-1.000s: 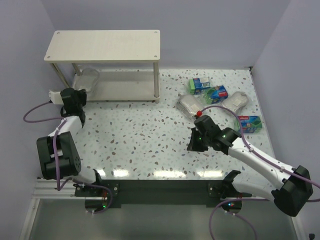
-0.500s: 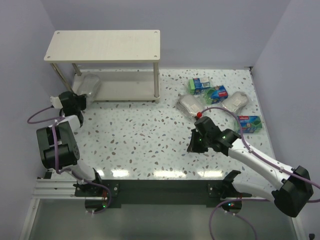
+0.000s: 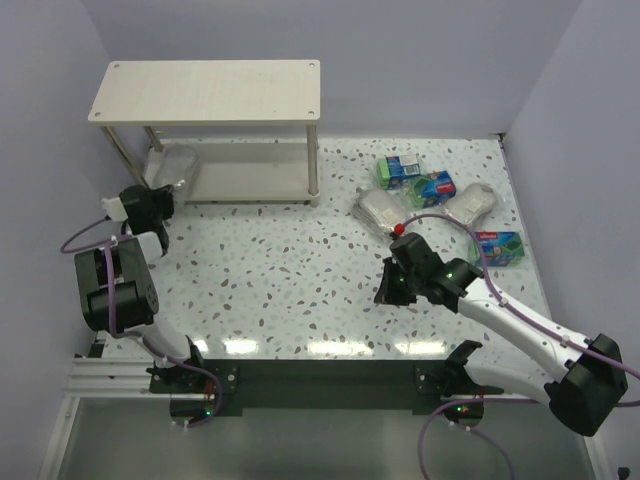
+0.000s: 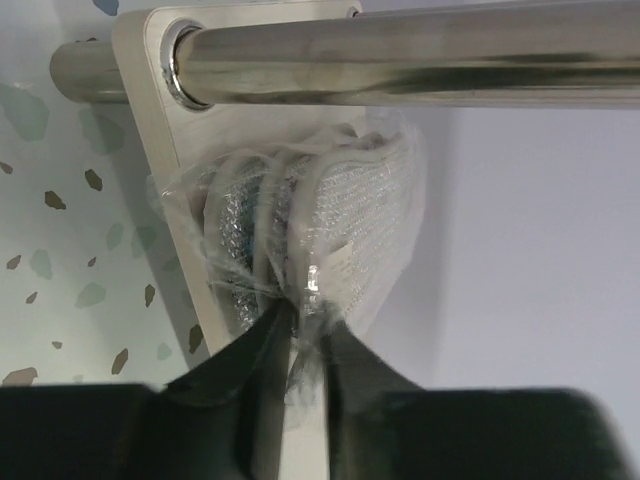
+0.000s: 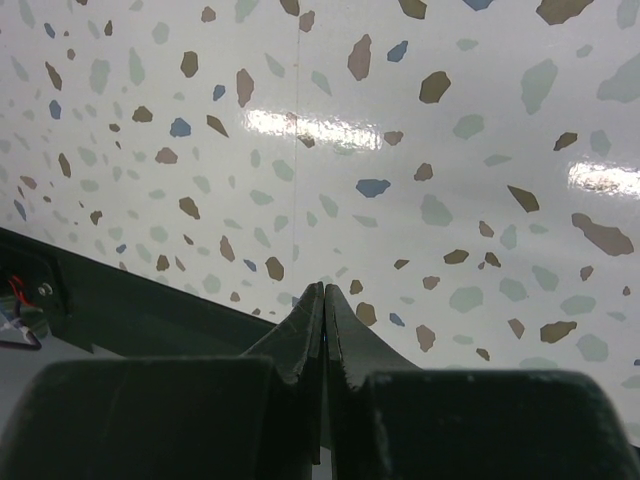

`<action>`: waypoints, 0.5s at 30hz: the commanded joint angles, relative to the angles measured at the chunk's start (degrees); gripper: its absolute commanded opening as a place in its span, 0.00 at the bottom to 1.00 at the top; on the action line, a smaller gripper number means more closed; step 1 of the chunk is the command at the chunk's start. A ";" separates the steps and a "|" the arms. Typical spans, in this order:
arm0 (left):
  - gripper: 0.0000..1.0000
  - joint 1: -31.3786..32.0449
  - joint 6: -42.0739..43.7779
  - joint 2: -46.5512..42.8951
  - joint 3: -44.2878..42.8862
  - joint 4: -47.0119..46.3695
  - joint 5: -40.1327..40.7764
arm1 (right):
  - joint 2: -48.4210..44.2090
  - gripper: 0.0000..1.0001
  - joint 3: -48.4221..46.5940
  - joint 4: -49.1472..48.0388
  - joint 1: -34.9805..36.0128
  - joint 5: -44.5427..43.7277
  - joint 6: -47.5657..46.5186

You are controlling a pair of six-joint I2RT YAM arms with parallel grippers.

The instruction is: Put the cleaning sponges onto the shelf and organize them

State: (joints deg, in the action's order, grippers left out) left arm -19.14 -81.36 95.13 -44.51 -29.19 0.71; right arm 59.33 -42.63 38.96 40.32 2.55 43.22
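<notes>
Two arms: left gripper (image 4: 307, 322) is reaching to the shelf (image 3: 210, 90), barely parted around a scourer pack (image 4: 340, 220); right gripper (image 5: 324, 292) is hovering, clamped empty.

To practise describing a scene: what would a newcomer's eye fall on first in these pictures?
First, the silvery scourer lying at the left end of the shelf's lower board, with the left gripper's tips at its wrap. Then five more packs clustered at the far right of the table. The right gripper hangs shut over the speckled top, holding nothing.
</notes>
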 commanded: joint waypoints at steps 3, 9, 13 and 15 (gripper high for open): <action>0.45 -0.02 -0.29 -2.05 2.76 -6.23 -0.45 | -0.62 0.06 -0.35 -1.34 -0.24 1.23 -1.03; 0.72 0.68 1.99 -7.94 6.10 -5.88 -4.13 | -0.62 0.11 -0.87 -1.26 -0.32 1.23 -1.03; 0.78 1.21 3.92 -13.56 9.09 -2.74 -6.77 | -1.06 0.18 -1.40 -0.55 -0.32 -0.08 -1.30; 0.80 1.47 4.89 -18.39 11.80 -1.31 -8.26 | -1.06 0.20 -1.93 0.32 -0.50 -2.09 -1.39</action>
State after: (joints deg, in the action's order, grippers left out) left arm -18.17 -79.46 82.37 -35.27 -31.24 -4.16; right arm 59.27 -42.65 38.83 40.29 2.44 42.76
